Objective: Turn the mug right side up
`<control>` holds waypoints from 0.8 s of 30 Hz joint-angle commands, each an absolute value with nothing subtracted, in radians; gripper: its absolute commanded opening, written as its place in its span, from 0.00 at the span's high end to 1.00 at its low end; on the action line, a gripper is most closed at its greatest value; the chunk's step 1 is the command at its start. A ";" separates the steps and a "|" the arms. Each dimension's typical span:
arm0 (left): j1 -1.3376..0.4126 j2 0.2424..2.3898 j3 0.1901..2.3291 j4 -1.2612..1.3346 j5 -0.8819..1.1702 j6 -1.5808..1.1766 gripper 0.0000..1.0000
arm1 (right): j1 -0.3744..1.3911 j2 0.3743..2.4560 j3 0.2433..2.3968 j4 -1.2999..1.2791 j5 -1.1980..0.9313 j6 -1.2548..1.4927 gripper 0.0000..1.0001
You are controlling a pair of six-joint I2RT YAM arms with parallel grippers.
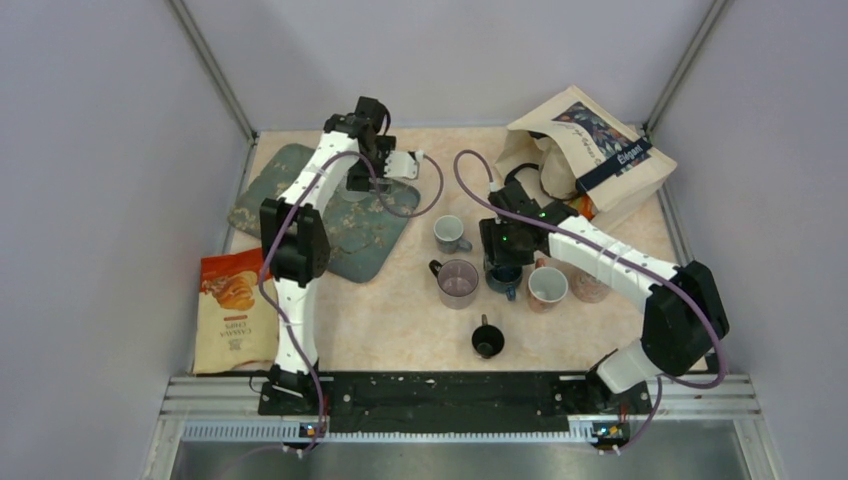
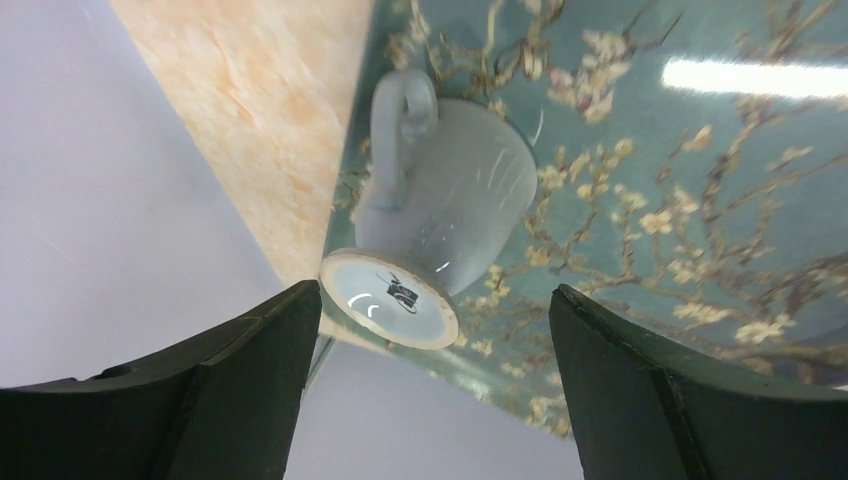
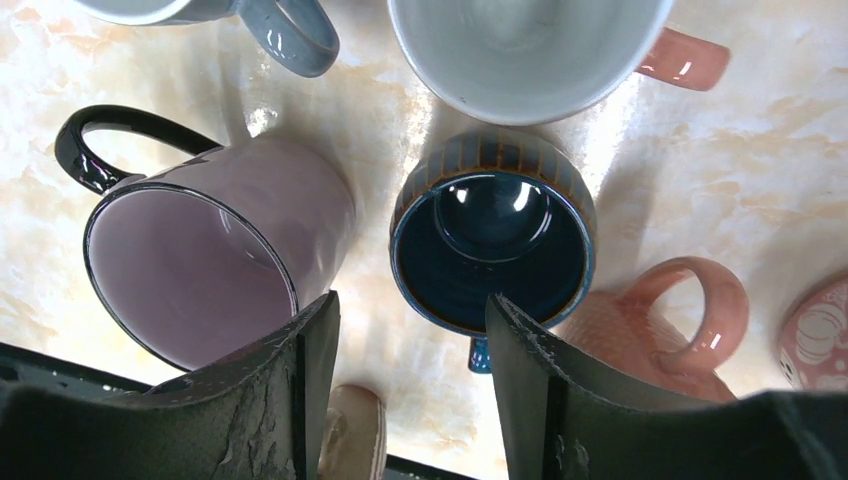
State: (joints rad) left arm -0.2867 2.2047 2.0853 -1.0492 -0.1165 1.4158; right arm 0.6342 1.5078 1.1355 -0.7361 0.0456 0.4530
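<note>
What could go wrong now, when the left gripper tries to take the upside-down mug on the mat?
The pale mug stands upside down close to the edge of the flowered mat; a push from the open left gripper might slide it off. Its glossy, tapering wall may slip between the fingers. Its handle could catch a finger.

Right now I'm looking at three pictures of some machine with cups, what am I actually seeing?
Two white robot arms bolted to a table, seen from above. The other pictures come from cameras on each wrist. The left gripper hangs open over a pale grey footed mug, upside down on a teal blossom-print mat. The right gripper is open above a dark blue striped mug, beside an upright lilac mug with a black handle. Neither holds anything.
</note>
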 commanded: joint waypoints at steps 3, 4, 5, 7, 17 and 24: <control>-0.289 2.147 2.167 -1.134 0.145 1.302 0.06 | 0.617 1.438 1.203 -0.745 0.053 0.436 0.41; -0.290 2.167 2.171 -1.124 0.141 1.287 0.05 | 0.617 1.434 1.207 -0.746 0.048 0.436 0.40; -0.290 2.186 2.175 -1.104 0.128 1.274 0.05 | 0.617 1.430 1.209 -0.748 0.047 0.434 0.40; -0.290 2.227 2.189 -1.050 0.084 1.253 0.06 | 0.617 1.419 1.210 -0.752 0.052 0.431 0.39; -0.285 2.430 2.340 -0.944 -0.141 1.289 0.20 | 0.617 1.386 1.185 -0.758 0.052 0.440 0.38; -0.270 2.470 2.335 -0.996 -0.204 1.297 0.34 | 0.617 1.368 1.185 -0.756 0.051 0.440 0.38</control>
State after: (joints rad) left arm -0.2855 2.4752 2.2982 -0.9741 -0.1486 1.2823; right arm 0.6243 1.4162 1.1656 -0.7563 0.0483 0.4454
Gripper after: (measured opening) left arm 0.688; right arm 0.618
